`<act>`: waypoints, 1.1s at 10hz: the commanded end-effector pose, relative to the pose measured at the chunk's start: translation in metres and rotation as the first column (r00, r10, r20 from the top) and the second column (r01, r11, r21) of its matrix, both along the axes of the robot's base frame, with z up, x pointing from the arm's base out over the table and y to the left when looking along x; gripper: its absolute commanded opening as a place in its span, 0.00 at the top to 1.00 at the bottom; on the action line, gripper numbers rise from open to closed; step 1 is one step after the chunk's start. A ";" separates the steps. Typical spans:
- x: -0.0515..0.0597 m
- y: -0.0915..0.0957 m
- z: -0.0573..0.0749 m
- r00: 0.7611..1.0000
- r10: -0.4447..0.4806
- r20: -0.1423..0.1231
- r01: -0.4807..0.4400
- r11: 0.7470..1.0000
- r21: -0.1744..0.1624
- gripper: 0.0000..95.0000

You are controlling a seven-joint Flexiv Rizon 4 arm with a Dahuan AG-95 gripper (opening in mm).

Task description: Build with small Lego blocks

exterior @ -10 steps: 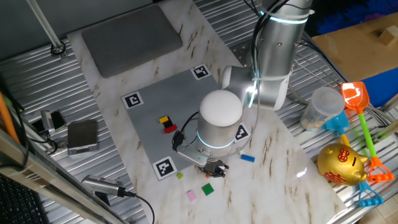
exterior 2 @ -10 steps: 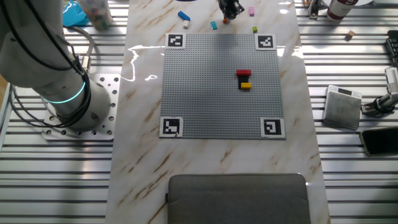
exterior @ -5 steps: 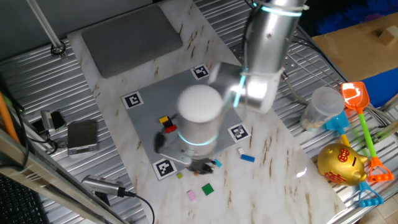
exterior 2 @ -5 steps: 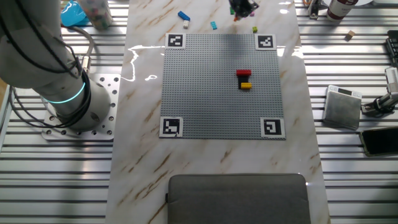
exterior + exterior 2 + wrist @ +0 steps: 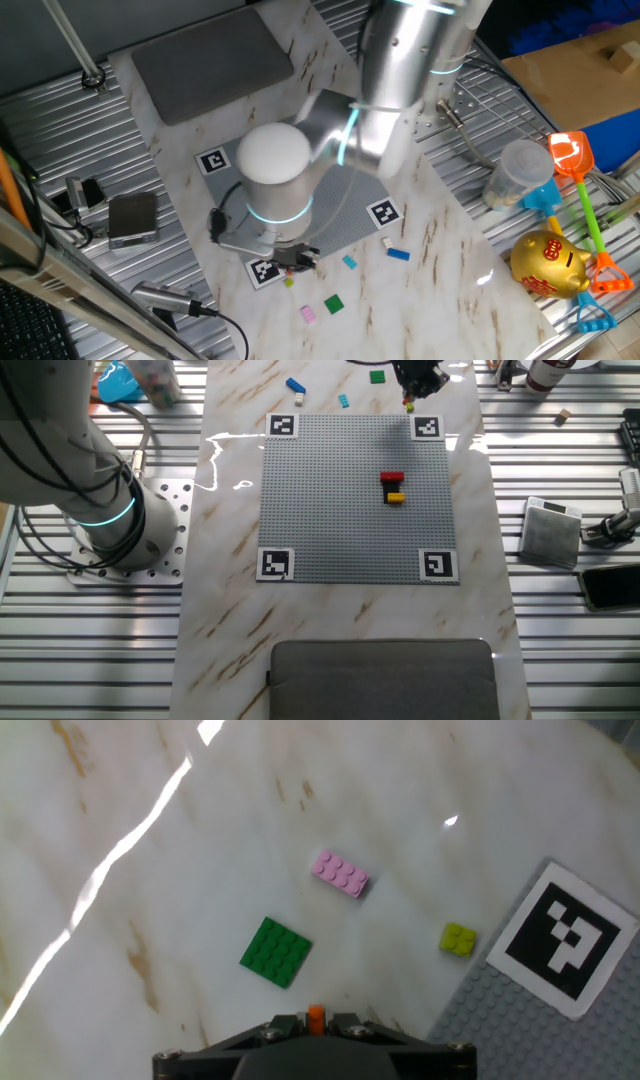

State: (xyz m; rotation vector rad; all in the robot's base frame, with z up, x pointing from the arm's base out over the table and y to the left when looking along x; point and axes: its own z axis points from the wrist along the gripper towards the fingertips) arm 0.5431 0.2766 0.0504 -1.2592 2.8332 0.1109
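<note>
My glossy white marble-look tabletop (image 5: 180, 840) throws bright glare streaks. At its 12 o'clock in hand view lies a shiny pink plastic studded brick (image 5: 340, 874); a green plastic studded plate (image 5: 275, 952) looks duller. The grey studded plastic baseplate (image 5: 340, 490) is matt. Ribbed bare metal decking (image 5: 570, 650) surrounds everything.

Three loose blocks (image 5: 340, 873) lie off the plate (image 5: 340, 510) — beside its corner marker (image 5: 564, 939).

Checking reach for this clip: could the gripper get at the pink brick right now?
Probably not yet: the pink brick lies in the open on the marble, but the gripper is already shut on an orange brick.
</note>
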 end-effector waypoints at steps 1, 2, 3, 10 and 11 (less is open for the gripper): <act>-0.001 -0.001 -0.001 1.000 -0.018 -0.006 0.018 1.000 -0.001 1.00; -0.001 -0.001 -0.001 1.000 -0.022 -0.015 0.022 1.000 -0.005 1.00; -0.001 -0.001 -0.001 0.999 -0.025 -0.031 0.025 1.000 -0.009 1.00; 0.002 -0.018 0.003 0.966 -0.258 -0.026 0.257 0.966 -0.034 1.00; 0.004 -0.037 0.008 0.966 -0.256 -0.029 0.255 0.967 -0.028 1.00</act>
